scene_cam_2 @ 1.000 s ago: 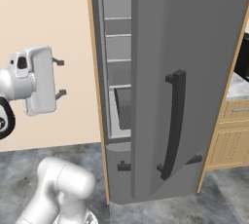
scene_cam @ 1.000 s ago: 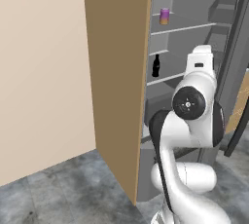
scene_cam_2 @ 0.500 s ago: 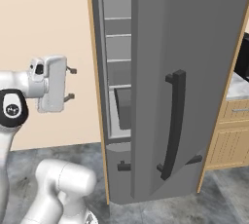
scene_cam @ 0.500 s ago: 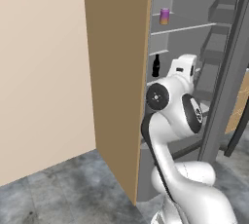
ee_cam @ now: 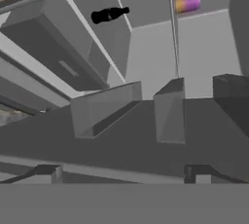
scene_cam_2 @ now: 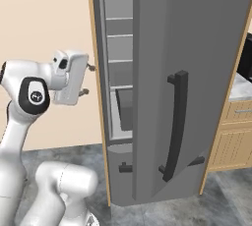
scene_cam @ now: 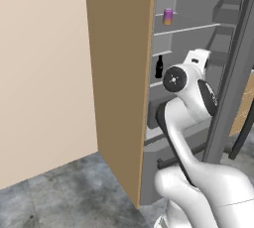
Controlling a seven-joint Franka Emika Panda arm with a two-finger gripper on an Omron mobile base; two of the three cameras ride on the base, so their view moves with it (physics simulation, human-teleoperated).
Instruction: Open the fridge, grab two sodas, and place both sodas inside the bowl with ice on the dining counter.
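Fridge standing open, door swung wide with its dark bar handle facing the right base camera. Tan side panel tall in the left base view, grey shelves behind it. Purple-pink can up on a high shelf, upright, near the front edge. Black bottle one shelf lower, upright too, close to the panel side. Well apart, those two, one level between them.

Tool up at shelf height, just outside the opening, fingers pointing in toward the interior. Jaws spread wide, nothing between them, touching nothing. From the right, two short finger tips seen just beside the fridge's left edge, level with the middle shelves. From the left, white arm bent in front of the lower shelves, wrist close to the bottle but not on it.

Hand camera rolled over: bottle lying sideways in the picture at upper left, can at upper right, both far ahead of the tips. Grey door bins in the near middle. Lower drawer with its horizontal handle below the arm. Grey stone floor underneath, cream wall to the left, tan cabinet past the door on the right.
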